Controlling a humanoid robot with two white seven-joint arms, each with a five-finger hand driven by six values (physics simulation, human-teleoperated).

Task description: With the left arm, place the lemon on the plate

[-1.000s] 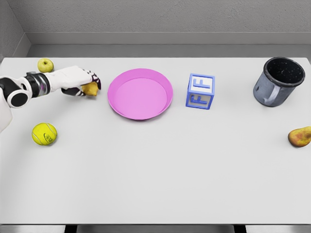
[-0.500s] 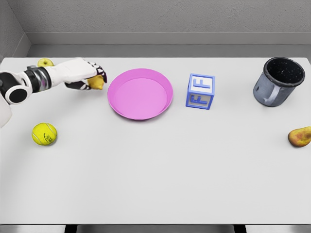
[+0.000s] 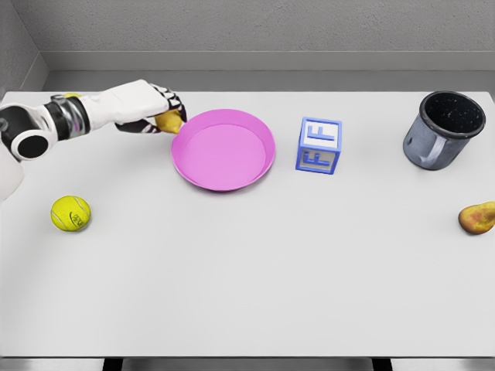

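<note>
**Lemon held at the plate's left rim**

While my left hand (image 3: pixel 143 107) reaches in from the left edge of the view, its fingers are curled around the lemon (image 3: pixel 168 121), which shows as a yellow patch below and just past the fingertips. Grip looks closed on the fruit; only part of the lemon is visible, the rest is hidden by my fingers and palm. The lemon sits right at the upper left rim of the pink plate (image 3: pixel 263 158), not over its centre. Whether it touches the rim I cannot tell from this view.

Plate lies flat on the white table (image 3: pixel 247 270), nothing resting in it.

Other items noted: a tennis ball (image 3: pixel 70 212) near the left edge, well apart from my hand. A blue letter block (image 3: pixel 318 145) stands just right of the plate. A dark speckled mug (image 3: pixel 441 130) is at the far right, and a pear (image 3: pixel 477 217) lies at the right edge, nearer the camera.
</note>
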